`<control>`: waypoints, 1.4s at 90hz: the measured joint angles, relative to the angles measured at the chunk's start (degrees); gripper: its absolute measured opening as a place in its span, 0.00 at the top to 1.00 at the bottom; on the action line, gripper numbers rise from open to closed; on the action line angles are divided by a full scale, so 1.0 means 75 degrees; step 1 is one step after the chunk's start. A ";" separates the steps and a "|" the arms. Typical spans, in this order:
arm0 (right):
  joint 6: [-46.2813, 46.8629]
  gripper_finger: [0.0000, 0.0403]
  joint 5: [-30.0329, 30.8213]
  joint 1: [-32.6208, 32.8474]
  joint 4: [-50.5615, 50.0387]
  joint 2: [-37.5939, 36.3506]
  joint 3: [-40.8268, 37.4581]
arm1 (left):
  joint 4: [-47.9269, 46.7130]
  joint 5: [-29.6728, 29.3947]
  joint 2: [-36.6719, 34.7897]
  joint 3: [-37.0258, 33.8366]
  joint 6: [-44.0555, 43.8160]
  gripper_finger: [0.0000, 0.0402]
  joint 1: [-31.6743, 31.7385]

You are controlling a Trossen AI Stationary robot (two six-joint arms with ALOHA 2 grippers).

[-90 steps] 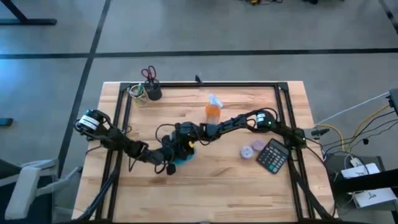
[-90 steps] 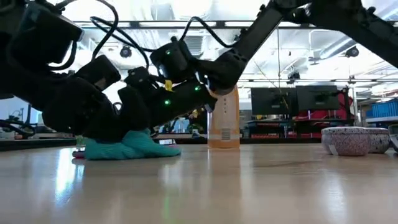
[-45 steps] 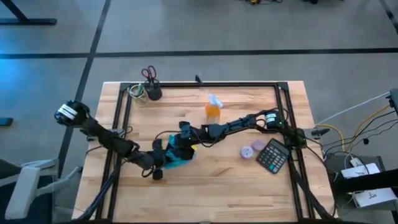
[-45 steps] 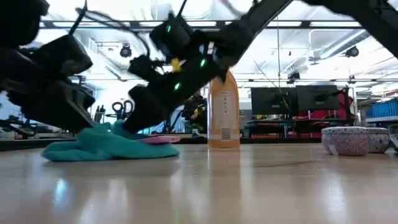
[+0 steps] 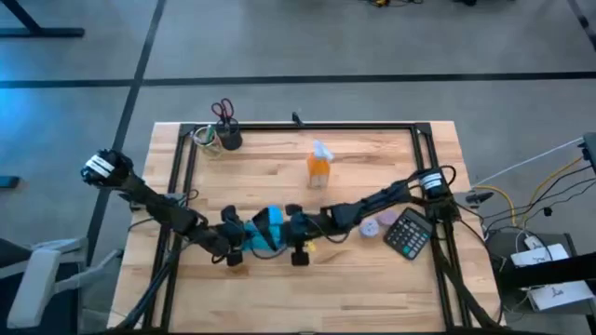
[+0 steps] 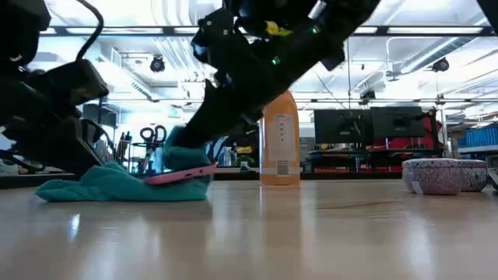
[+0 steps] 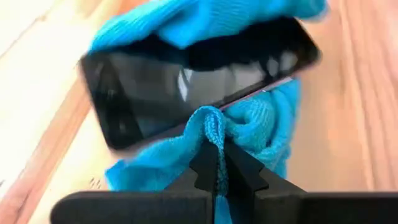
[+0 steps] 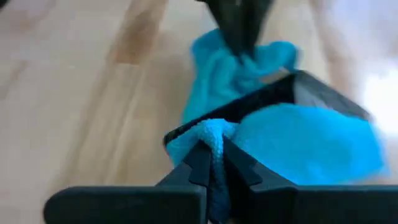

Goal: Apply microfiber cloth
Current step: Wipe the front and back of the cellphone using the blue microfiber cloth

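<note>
The turquoise microfiber cloth (image 5: 267, 226) lies mid-table, near the front, wrapped around a black phone (image 7: 193, 81) with a pink edge (image 6: 183, 175). Part of the cloth lies under the phone and part over its screen (image 8: 305, 140). My left gripper (image 5: 235, 244) is shut on the cloth's left end. My right gripper (image 5: 282, 233) is shut on its right end. In the low view the phone rests tilted on the cloth (image 6: 117, 185). My left gripper pinches a raised fold of the cloth (image 7: 213, 127) between its two fingers, beside the phone's long edge. It comes in low from the table's left. The cloth's end rests on the table. My right gripper pinches a bunched fold of the cloth (image 8: 211, 138) between its two fingers, at the phone's other side. It comes slanting down from the table's right. From the fold the cloth runs over the phone's top.
An orange spray bottle (image 5: 318, 166) stands behind the cloth. Two small bowls (image 5: 374, 223) and a calculator (image 5: 407, 233) sit to the right. A cup with scissors (image 5: 226, 126) is at the far left. A black frame borders the table.
My left gripper has drawn its end of the cloth toward the table's left edge, and the bunched cloth has spread out. My right gripper has swung toward the near edge and the right with its fold. The phone now shows tilted on the cloth.
</note>
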 joint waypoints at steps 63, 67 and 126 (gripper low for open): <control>0.1207 1.00 -0.0652 0.0079 0.1876 0.1849 0.0622 | 0.1973 -0.0128 0.1615 0.0362 0.0331 1.00 0.0274; 0.1109 1.00 -0.0768 0.0095 0.1916 0.1860 0.0629 | 0.1810 -0.0051 0.1471 0.0340 0.0328 1.00 0.0336; -0.0959 1.00 -0.2086 0.0326 0.0689 0.1690 0.0643 | 0.1628 -0.0306 0.1532 0.0382 0.0148 1.00 0.0909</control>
